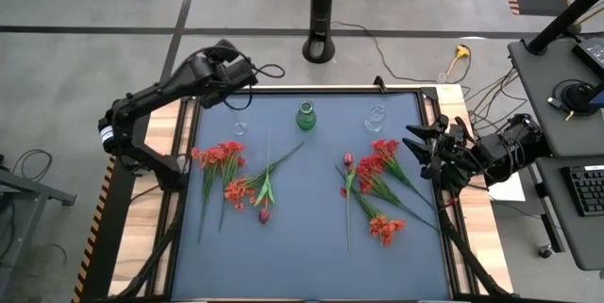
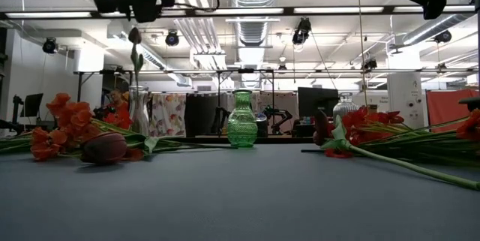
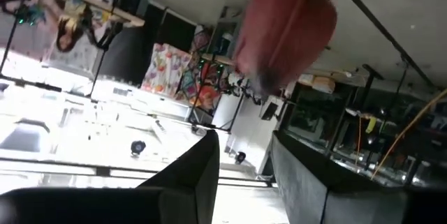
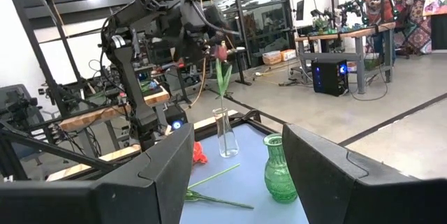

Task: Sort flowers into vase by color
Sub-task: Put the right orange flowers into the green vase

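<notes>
With the left gripper (image 1: 229, 69) at eleven o'clock, fingers slightly parted beside a maroon tulip (image 4: 221, 51) standing in the clear vase (image 4: 225, 133), watch your retreat: a snagged leaf could topple the vase; right gripper (image 1: 421, 152) waits spread at three

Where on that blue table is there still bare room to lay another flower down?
The near strip of the blue table mat lies bare, and so does the lane down the middle, below the green glass vase. It is crowded on either side: the left pile of red-orange flowers and the right pile of red flowers.
</notes>
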You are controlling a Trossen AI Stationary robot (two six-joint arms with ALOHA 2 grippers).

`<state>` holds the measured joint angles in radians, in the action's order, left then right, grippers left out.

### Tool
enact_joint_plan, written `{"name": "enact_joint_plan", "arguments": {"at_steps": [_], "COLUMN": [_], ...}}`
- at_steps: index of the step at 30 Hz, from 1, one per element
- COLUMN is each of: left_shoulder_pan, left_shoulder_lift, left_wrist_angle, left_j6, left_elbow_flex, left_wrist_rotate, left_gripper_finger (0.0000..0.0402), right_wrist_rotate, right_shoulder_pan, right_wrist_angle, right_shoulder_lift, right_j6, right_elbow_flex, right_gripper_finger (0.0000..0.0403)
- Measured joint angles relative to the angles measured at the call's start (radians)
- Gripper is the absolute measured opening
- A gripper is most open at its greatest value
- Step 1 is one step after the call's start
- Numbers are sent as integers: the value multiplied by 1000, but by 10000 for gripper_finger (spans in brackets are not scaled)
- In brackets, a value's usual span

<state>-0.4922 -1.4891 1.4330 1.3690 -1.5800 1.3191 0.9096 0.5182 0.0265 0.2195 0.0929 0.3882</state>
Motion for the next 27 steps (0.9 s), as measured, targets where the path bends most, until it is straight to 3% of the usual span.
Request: {"name": "enact_joint_plan", "arguments": {"at_steps": [4,10,12,15,17,24,26,27], "left_shoulder_pan": [9,12,11,22,45,163,248,311], "left_shoulder_lift": [0,0,0,-1,3,28,37,39], "left_wrist_angle": [-3,-12,-51,-116,-96,-124,-138,-149], "left_j6": [-52,-252,-404,-761,-908,-1240,-1318,-1353], "left_elbow_flex": [-50,-183,-236,-328,-404,-616,-618,-607], "left_wrist_rotate": [7,8,8,-7,-189,-1183,-1361,-1377], "left_gripper_finger": [114,114,114,114,114,114,114,114], "right_wrist_rotate": [0,0,0,0,0,0,0,0], "right_shoulder_pan": [0,0,0,0,0,0,0,0], "right_wrist_angle": [0,0,-1,-1,-1,-20,-29,-30], "right_shoulder_lift": [0,0,0,0,0,0,0,0], "right_j6": [0,0,0,12,14,71,80,80], "right_elbow_flex": [0,0,0,0,0,0,0,0], "right_gripper_finger": [210,210,210,210,210,210,210,210]}}
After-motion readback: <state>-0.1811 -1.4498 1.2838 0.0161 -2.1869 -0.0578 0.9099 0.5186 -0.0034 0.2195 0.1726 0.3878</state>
